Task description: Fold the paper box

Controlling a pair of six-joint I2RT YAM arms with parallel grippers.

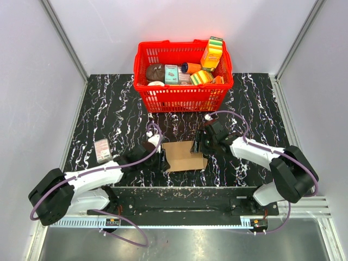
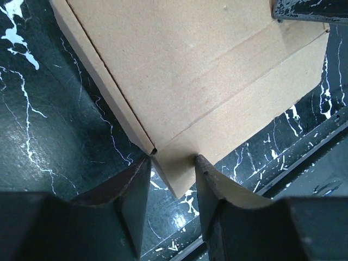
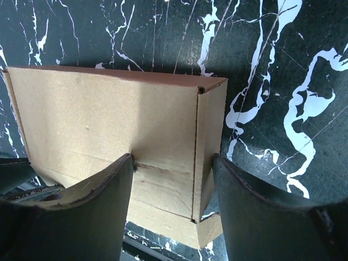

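**A:** Where do we find the paper box?

**B:** We see the paper box (image 1: 185,156), plain brown cardboard, lying on the black, white-veined desk (image 1: 109,109). It is close to the near edge, about midway between the left and right edges. It is partly formed: in the right wrist view, one side wall stands folded up along a crease.

**A:** And the left hand?

**B:** The left hand (image 1: 162,157) sits at the box's left end. From its wrist camera we see its fingers (image 2: 133,201) apart, astride a pointed flap corner that lies flat. Bare desk shows between them below that corner.

**A:** The right hand?

**B:** The right hand (image 1: 199,145) is at the box's far right corner. Its fingers (image 3: 250,206) stand wide, with the box's end filling the gap between them. We cannot tell whether they squeeze it.

**A:** What else do we see?

**B:** A red basket (image 1: 185,93) of colourful packages (image 1: 211,53) stands at the middle of the far edge. A small packet (image 1: 102,150) lies near the left edge, well apart from the box.
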